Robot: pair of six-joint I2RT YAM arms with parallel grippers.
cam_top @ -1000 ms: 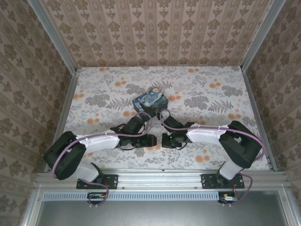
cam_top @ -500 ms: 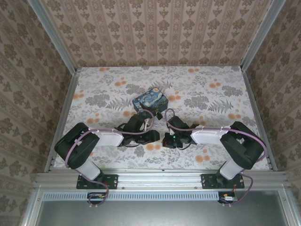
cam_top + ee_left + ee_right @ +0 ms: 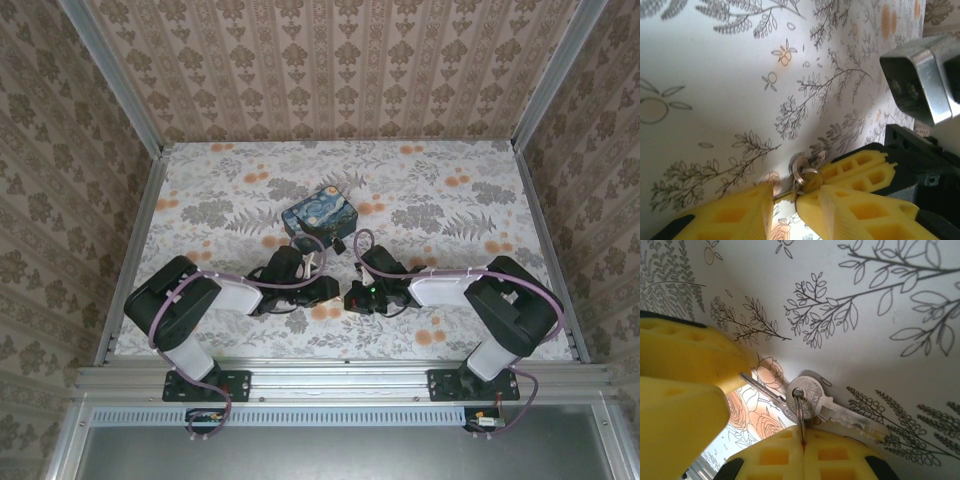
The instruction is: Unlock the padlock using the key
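Observation:
The dark blue box (image 3: 320, 213) with its swirl print and small padlock lies on the floral table, just beyond both grippers. Two small silver keys (image 3: 810, 392) hang on one ring (image 3: 799, 412) and rest on the tabletop. My right gripper (image 3: 802, 432) is shut on that ring, its yellow pads pressed together. My left gripper (image 3: 785, 200) faces it, open by a narrow gap. The thin blade of one key (image 3: 781, 193) reaches into that gap and touches the left finger (image 3: 725, 215). In the top view the two grippers, left (image 3: 325, 289) and right (image 3: 352, 298), meet tip to tip.
The table (image 3: 470, 190) is walled on three sides with patterned panels, and a metal rail (image 3: 340, 372) runs along the near edge. A grey metal block (image 3: 917, 80) of the right arm hangs close to my left gripper.
The left arm has shifted a little, the right arm barely at all. The grippers stay meeting at nearly the same spot. The box has not moved.

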